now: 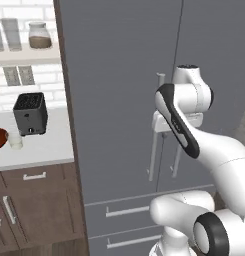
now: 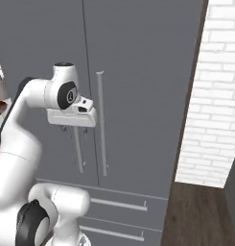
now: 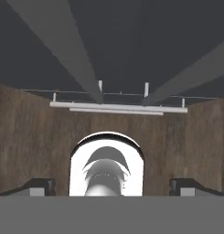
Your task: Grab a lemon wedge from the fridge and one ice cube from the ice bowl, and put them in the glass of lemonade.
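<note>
Pincer spread apart, empty, beside closed fridge; best centre 1 door handle between fingers before closing.

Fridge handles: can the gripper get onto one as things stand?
Probably yes. The gripper is open and hangs close in front of the closed fridge, beside the two vertical handles, with nothing between; it points downward, so it must reorient.

Grey fridge with silver handles; black toaster; white brick wall; brown wooden cabinets.
</note>
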